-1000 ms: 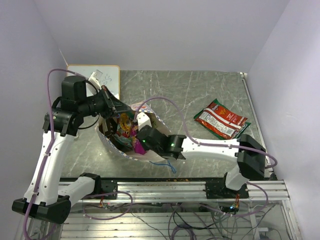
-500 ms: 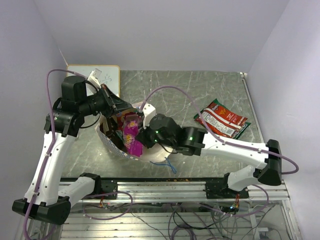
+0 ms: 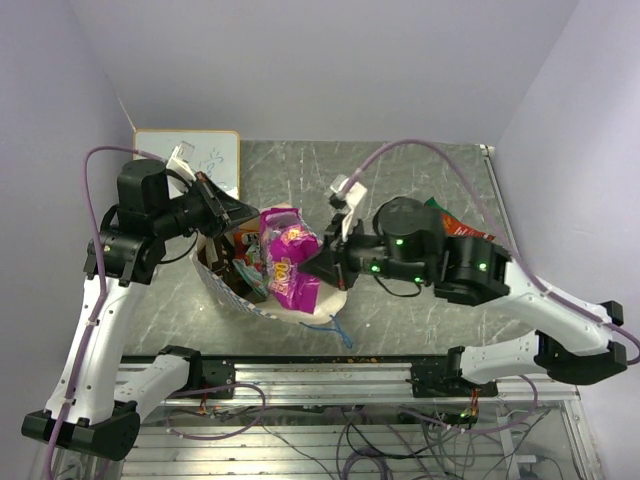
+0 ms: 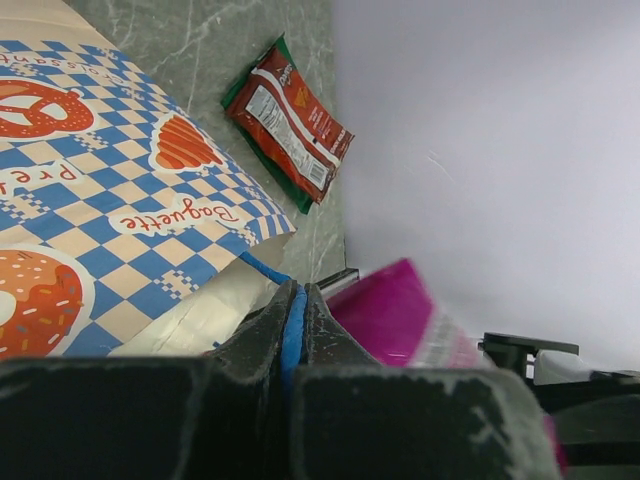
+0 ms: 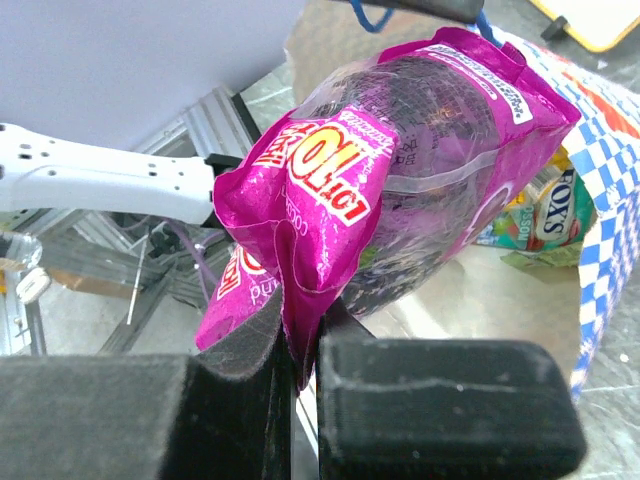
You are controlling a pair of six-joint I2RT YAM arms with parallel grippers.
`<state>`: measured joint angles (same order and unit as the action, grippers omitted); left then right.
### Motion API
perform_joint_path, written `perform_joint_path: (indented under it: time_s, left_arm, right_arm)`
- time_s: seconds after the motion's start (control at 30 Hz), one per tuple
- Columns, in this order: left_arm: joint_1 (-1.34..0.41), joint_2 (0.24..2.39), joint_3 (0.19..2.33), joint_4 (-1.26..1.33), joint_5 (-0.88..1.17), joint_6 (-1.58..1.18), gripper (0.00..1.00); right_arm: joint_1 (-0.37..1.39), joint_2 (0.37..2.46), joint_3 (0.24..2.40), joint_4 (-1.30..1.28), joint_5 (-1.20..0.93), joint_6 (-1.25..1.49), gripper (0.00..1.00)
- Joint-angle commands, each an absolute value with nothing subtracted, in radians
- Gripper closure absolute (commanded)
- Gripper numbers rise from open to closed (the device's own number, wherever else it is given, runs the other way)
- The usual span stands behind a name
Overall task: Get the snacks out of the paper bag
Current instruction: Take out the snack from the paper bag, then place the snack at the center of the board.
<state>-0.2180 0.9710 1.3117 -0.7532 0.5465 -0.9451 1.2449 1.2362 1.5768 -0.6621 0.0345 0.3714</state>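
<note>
We see pale lilac walls closing in a grey-green marbled tabletop on three sides. An aluminium rail frame runs along 6 o'clock with loose cables beneath it, and a small whiteboard lies at 10 o'clock.

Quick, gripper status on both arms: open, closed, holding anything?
Left gripper: closed on the blue cord handle of the paper bag.
Right gripper: closed on the purple packet.
</note>
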Motion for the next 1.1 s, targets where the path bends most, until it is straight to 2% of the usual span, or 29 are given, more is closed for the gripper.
perform_joint_path:
  time_s: [0.0, 0.1, 0.23, 0.43, 0.5, 0.57, 0.77, 0.87, 1.07]
  left_arm:
    - [-0.225, 0.955, 1.31, -0.744, 0.537, -0.947, 0.93]
    - [-0.225, 0.957, 1.304, -0.741, 0.541, -0.942, 0.93]
    - [-0.225, 0.96, 1.299, -0.735, 0.551, -0.937, 0.93]
    - [-0.225, 0.978, 1.334, -0.752, 0.554, -0.904, 0.93]
    - [-0.225, 0.989, 1.35, -0.763, 0.555, -0.887, 0.93]
    - [-0.225, 1.0, 1.366, -0.78, 0.554, -0.868, 0.93]
    - [-0.225, 1.036, 1.399, -0.793, 0.562, -0.818, 0.93]
    - [-0.225, 1.06, 1.413, -0.795, 0.576, -0.794, 0.93]
    - [-0.225, 1.082, 1.402, -0.77, 0.608, -0.767, 0.93]
  right_arm:
    - [1.245, 1.165, 1.713, -0.728, 0.105, 0.283, 1.0]
    - [1.245, 1.127, 1.745, -0.745, 0.29, 0.217, 1.0]
    - [1.244, 1.13, 1.765, -0.778, 0.739, 0.187, 1.0]
    - [1.223, 1.152, 1.59, -0.538, 1.108, -0.134, 1.0]
    - [1.138, 1.124, 1.483, -0.397, 0.974, -0.257, 1.0]
    - [0.995, 1.114, 1.427, -0.355, 0.821, -0.257, 1.0]
    - [0.649, 1.211, 1.347, -0.5, 0.455, -0.341, 1.0]
    - [0.543, 1.277, 1.333, -0.619, 0.453, -0.357, 1.0]
    - [0.431, 1.305, 1.232, -0.691, 0.602, -0.469, 1.0]
